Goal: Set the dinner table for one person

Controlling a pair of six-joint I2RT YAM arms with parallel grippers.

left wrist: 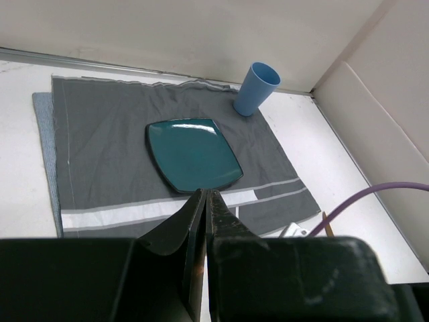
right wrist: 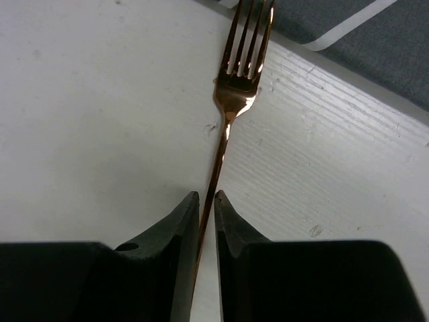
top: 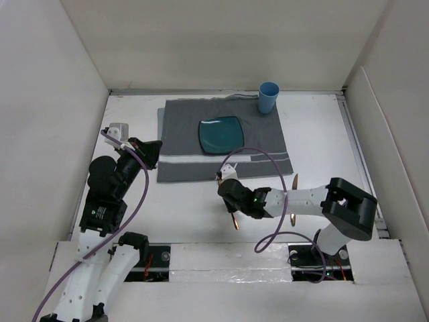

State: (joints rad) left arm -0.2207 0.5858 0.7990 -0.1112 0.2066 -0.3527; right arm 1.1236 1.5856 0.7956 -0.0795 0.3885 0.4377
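Note:
My right gripper [top: 226, 190] is closing on the handle of a copper fork [right wrist: 236, 87], which points toward the grey striped placemat [top: 181, 134]. Its tines [top: 219, 176] are at the mat's near edge. In the right wrist view my right gripper [right wrist: 206, 198] straddles the thin handle over the white dinner table [top: 322, 147]. A teal square plate [top: 221, 134] lies on the mat and a blue cup [top: 268, 97] stands at its far right corner. My left gripper [top: 151, 151] is shut and empty at the mat's left edge; in its own view the left gripper [left wrist: 206, 194] points at the plate [left wrist: 194, 153].
Another copper utensil [top: 294, 182] lies on the table right of the mat, partly hidden by my right arm. White walls enclose the table on the left, back and right. A purple cable [top: 268, 161] loops over the mat's near right corner.

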